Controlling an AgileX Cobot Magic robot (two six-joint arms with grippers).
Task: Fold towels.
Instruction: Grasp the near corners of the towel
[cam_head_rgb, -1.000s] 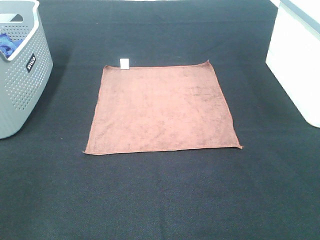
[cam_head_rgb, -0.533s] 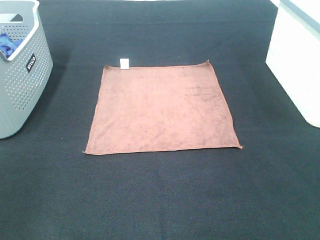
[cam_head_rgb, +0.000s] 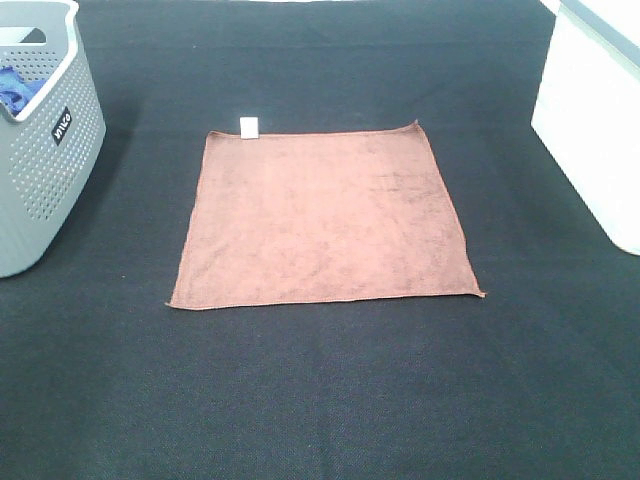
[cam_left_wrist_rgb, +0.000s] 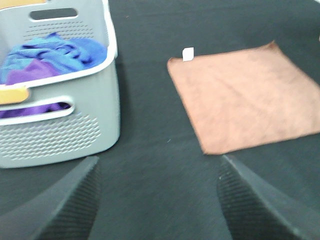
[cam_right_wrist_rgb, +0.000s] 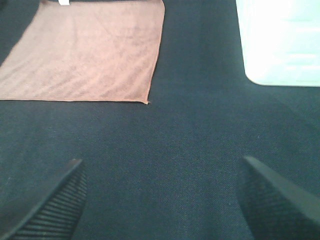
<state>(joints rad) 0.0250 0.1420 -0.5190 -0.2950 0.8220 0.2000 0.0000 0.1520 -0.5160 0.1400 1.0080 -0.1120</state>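
My left pincer (cam_left_wrist_rgb: 159, 162) hung partly open above the dark worktop (cam_head_rgb: 320, 400), holding nothing; my right pincer (cam_right_wrist_rgb: 161, 162) was spread a little wider, also bare. The brown towel (cam_head_rgb: 325, 215) lay flat and unfolded mid-worktop, between the grey basket (cam_head_rgb: 45, 150) and the white bin (cam_head_rgb: 595, 130), touching neither, a small white tag (cam_head_rgb: 249, 125) at one far corner.

Grey perforated basket (cam_head_rgb: 50, 165) left edge; white bin (cam_head_rgb: 592, 125) right edge.

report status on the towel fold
Left gripper open, empty. Right gripper open, empty. Brown towel flat, unfolded. Nothing on it; basket and bin stand apart.
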